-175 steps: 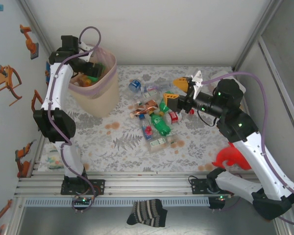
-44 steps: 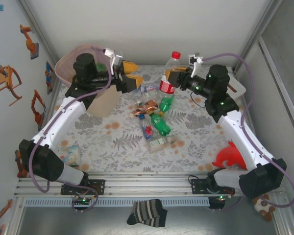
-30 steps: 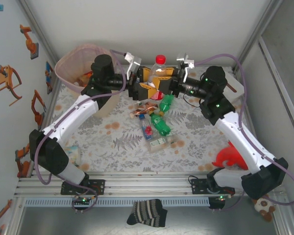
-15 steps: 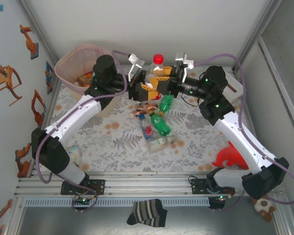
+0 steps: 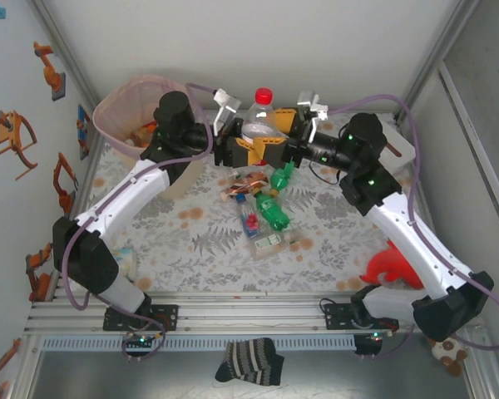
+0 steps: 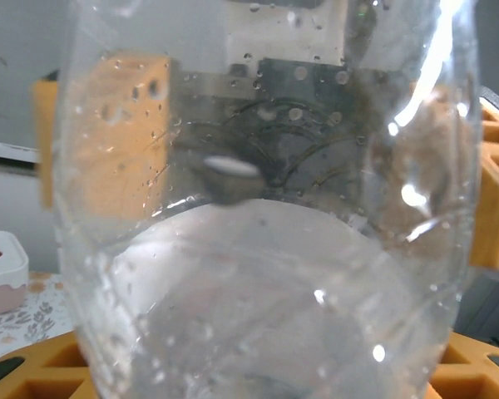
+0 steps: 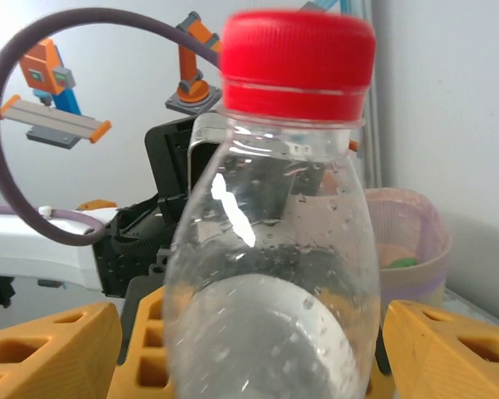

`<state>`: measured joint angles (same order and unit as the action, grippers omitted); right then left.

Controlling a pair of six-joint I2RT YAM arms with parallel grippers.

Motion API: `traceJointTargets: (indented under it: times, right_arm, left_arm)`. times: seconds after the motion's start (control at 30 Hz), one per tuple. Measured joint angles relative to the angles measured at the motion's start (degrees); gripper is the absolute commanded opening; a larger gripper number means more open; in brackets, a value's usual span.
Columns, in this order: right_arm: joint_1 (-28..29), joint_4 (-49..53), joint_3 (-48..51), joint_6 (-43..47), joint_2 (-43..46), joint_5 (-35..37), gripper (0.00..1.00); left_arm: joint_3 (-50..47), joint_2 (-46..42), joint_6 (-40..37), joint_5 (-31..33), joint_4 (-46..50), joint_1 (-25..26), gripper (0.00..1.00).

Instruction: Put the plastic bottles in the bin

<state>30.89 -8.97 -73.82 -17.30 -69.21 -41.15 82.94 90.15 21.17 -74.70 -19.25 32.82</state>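
A clear plastic bottle (image 5: 262,120) with a red cap (image 7: 298,62) stands upright in the air at the back middle, between both grippers. My left gripper (image 5: 251,140) comes from the left and is shut on its lower body (image 6: 266,249). Its orange fingers (image 6: 33,374) press the sides. Facing it from the right, my right gripper (image 5: 279,131) is open, and its orange fingers (image 7: 449,349) stand off the bottle (image 7: 274,274). The pink bin (image 5: 121,112) stands at the back left, with bottles inside. More plastic bottles (image 5: 266,208), clear and green, lie on the mat.
A white box (image 5: 403,145) sits at the back right behind the right arm. A red toy (image 5: 391,270) lies near the right arm's base, and a striped sock (image 5: 249,362) hangs off the front rail. Enclosure walls stand close on the left, back and right.
The left gripper has closed on the red-capped bottle while the right gripper, shut on it a second ago, has opened. The bottle has shifted slightly left.
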Motion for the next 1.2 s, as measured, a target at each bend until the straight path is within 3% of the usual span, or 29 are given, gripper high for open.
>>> traceJointTargets:
  times: [0.13, 0.27, 0.53, 0.77, 0.93, 1.07, 1.2]
  right_arm:
    - [0.0, 2.6, 0.5, 2.0, 3.3, 2.8, 0.81]
    - [0.0, 4.9, 0.6, 4.2, 6.1, 5.2, 0.81]
    - [0.0, 9.0, 0.7, 5.6, 6.5, 7.6, 0.80]
    - [0.0, 10.6, 0.7, 6.0, 6.4, 8.6, 0.80]
    - [0.0, 11.4, 0.7, 6.3, 6.4, 9.3, 0.80]
    - [0.0, 11.4, 0.7, 6.4, 6.4, 9.6, 0.80]
    - [0.0, 11.6, 1.0, 6.6, 6.5, 10.4, 0.80]
  left_arm:
    - [0.0, -0.3, -0.5, 0.3, 2.0, -2.8, 0.52]
    - [0.1, -3.0, -5.6, 4.5, 10.1, -7.5, 0.53]
    - [6.6, -9.9, -20.2, 28.9, 33.6, -14.9, 0.53]
    - [12.4, -10.3, -24.0, 46.6, 47.9, -23.4, 0.50]
    - [14.8, -8.7, -19.0, 56.3, 53.8, -27.7, 0.50]
    - [12.4, -8.9, -10.1, 64.1, 53.6, -28.2, 0.40]
    - [11.0, -8.1, 2.0, 74.8, 55.1, -27.9, 0.39]
